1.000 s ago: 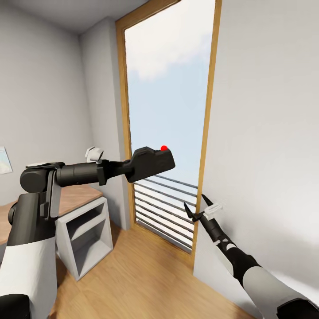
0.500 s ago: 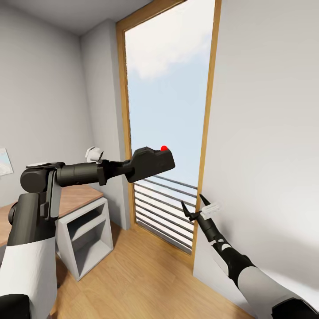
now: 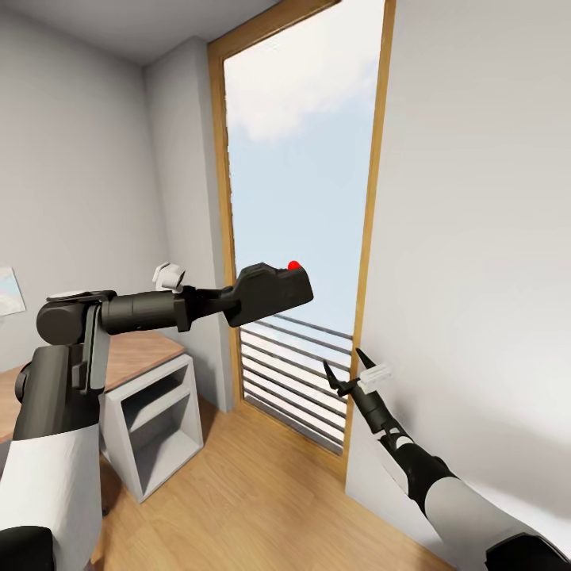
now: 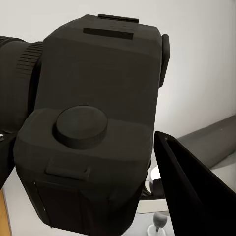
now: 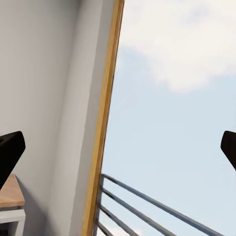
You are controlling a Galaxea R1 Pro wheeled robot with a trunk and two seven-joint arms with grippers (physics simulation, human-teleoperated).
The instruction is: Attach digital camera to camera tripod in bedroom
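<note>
The digital camera (image 3: 274, 293) is seen as a small, chunky black body with a bright red round button on its top face. It is held up in the air, level with the lower part of a tall window, and is kept roughly upright with the red button uppermost. In the left wrist view the digital camera (image 4: 93, 142) is shown close up: a matte black housing with a raised round dial on one face, a ribbed lens barrel at one side, and a flat slotted plate along one edge. What appears to be a small latch tab is set below the dial.
</note>
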